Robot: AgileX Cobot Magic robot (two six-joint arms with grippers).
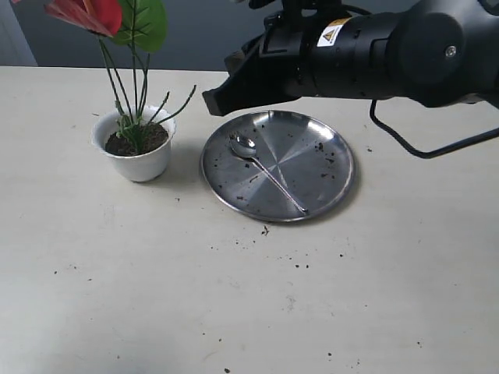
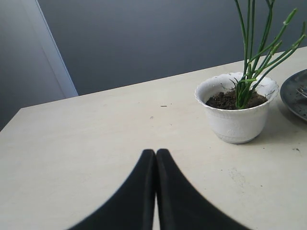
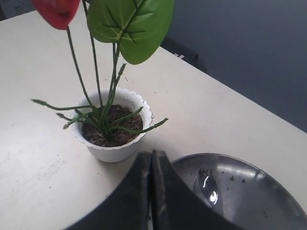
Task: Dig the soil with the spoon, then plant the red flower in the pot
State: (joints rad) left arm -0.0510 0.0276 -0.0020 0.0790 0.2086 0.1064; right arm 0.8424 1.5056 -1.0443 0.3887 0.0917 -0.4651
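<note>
The white scalloped pot point(image 1: 140, 152) stands on the table at the left, holding dark soil point(image 1: 136, 142). The red flower point(image 1: 87, 14) with its green leaf point(image 1: 146, 19) stands upright in that soil, stems rooted in the pot point(image 3: 114, 129). The silver spoon point(image 1: 265, 171) lies in the round steel plate point(image 1: 327, 191), its head point(image 3: 207, 186) toward the pot. My right gripper point(image 1: 214, 101) hangs shut and empty above the plate's far left rim, its tips point(image 3: 152, 155) between pot and plate. My left gripper point(image 2: 155, 152) is shut and empty, high over bare table beside the pot point(image 2: 236, 117).
Soil crumbs are scattered in the plate point(image 3: 268, 191) and on the table in front of it point(image 1: 265, 231). A black cable point(image 1: 421, 148) trails behind the right arm. A dark wall runs behind the table's far edge.
</note>
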